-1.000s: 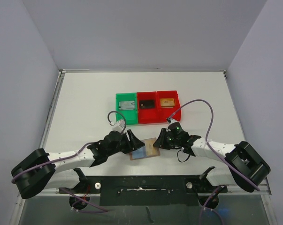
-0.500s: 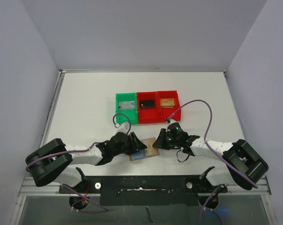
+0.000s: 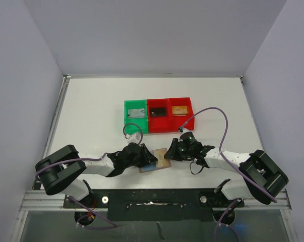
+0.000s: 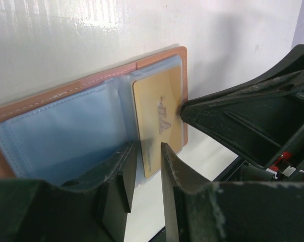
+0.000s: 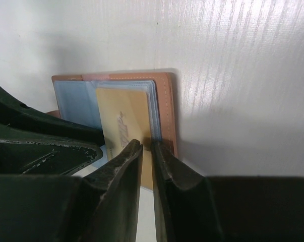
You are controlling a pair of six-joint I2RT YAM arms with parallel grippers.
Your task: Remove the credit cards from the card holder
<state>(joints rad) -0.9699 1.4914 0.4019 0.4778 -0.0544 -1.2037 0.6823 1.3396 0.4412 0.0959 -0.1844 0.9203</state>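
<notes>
Near the white worktop's front edge lies the flat brown leather card holder, opened, right fingers clenched on its edge, left fingers astride its gold card's rim, whether gripping I cannot tell.

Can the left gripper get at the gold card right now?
Probably yes: the card edge lies between the open fingers of the left gripper, while the right gripper clamps the holder.
</notes>
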